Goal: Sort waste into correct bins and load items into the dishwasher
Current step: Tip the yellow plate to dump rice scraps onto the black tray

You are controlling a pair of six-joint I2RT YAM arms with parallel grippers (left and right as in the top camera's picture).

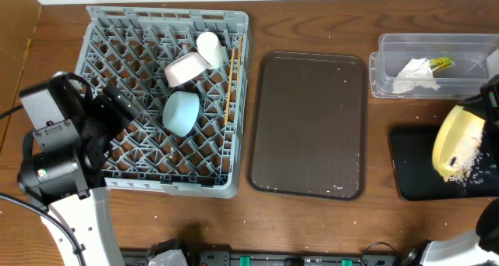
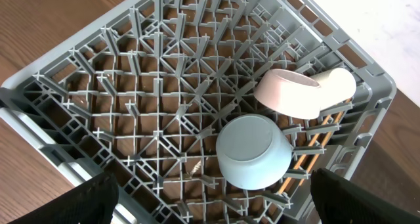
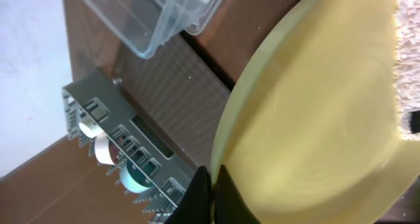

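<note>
The grey dishwasher rack (image 1: 117, 168) holds a light-blue bowl (image 1: 182, 112), a pinkish-white bowl (image 1: 185, 69), a cream cup (image 1: 209, 49) and chopsticks (image 1: 231, 79). My left gripper (image 2: 213, 204) hangs open above the rack's left edge, empty, with the blue bowl (image 2: 252, 152) just ahead of it. Far right, my right gripper (image 3: 211, 191) is shut on the rim of the yellow plate (image 3: 315, 119). It holds the plate (image 1: 456, 141) tilted over the black bin (image 1: 413, 168), pale crumbs (image 1: 470, 166) at its lower edge. A white napkin (image 1: 415, 75) and a snack wrapper (image 1: 440, 62) lie in the clear tub (image 1: 390, 44).
A dark brown tray (image 1: 308, 125) with a few specks lies between the rack and the bins. The left arm's base (image 1: 54, 149) stands at the rack's left front corner. The table's front edge carries cables and fittings (image 1: 257, 258).
</note>
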